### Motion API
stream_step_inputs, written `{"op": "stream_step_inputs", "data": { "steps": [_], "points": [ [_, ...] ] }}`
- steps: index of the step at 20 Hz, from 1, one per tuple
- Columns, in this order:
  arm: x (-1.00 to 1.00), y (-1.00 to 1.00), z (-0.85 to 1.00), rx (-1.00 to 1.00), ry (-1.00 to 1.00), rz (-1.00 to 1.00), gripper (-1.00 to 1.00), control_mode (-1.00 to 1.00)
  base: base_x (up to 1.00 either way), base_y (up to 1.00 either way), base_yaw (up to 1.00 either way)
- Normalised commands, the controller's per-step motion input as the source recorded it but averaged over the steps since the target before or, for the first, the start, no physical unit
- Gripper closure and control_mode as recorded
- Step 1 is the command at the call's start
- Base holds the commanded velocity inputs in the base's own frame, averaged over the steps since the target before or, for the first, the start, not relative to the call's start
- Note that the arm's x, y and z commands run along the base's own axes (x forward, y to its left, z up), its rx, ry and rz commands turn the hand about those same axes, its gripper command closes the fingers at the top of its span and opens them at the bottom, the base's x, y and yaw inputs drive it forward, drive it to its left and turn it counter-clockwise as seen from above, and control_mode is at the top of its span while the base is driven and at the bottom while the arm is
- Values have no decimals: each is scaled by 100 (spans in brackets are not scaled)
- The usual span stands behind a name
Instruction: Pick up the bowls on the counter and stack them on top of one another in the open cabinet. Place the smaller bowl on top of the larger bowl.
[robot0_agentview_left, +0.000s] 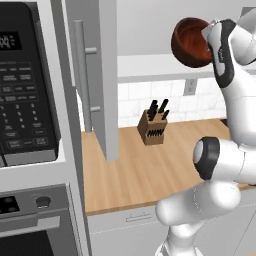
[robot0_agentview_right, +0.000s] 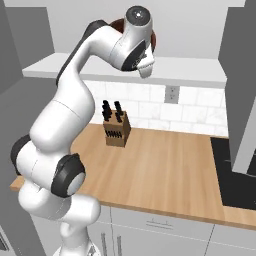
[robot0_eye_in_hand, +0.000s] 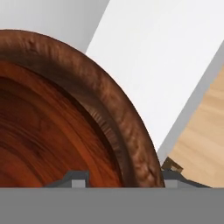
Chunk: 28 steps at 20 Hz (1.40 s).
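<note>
1 bowl (robot0_agentview_left: 190, 42), 1 knife block (robot0_agentview_left: 153, 128).

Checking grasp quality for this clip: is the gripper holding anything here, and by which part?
Yes. The gripper holds a dark reddish-brown wooden bowl by its rim, one finger inside the wall and one outside, raised at the cabinet shelf. Which bowl cannot be told.

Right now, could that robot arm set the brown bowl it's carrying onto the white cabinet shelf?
Probably yes. The gripper holds the bowl by its rim, raised above the shelf, with the cabinet door swung open and nothing visibly between them.
</note>
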Motion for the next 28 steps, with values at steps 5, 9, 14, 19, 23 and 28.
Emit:
{"op": "stream_step_inputs", "data": {
  "steps": [5,9,14,19,23,28],
  "points": [
    [98,0,-30,0,5,-10,100,-100,0,0,0],
    [100,0,-23,0,4,-12,100,-100,0,0,0],
    [85,2,-8,0,0,-11,-100,-100,0,0,0],
    [-38,0,-6,-2,-12,0,-100,-100,0,0,0],
    [-100,0,-54,-3,-47,0,-100,-100,0,0,0],
    [-100,0,-98,0,-54,0,-100,-100,0,0,0]
  ]
}}
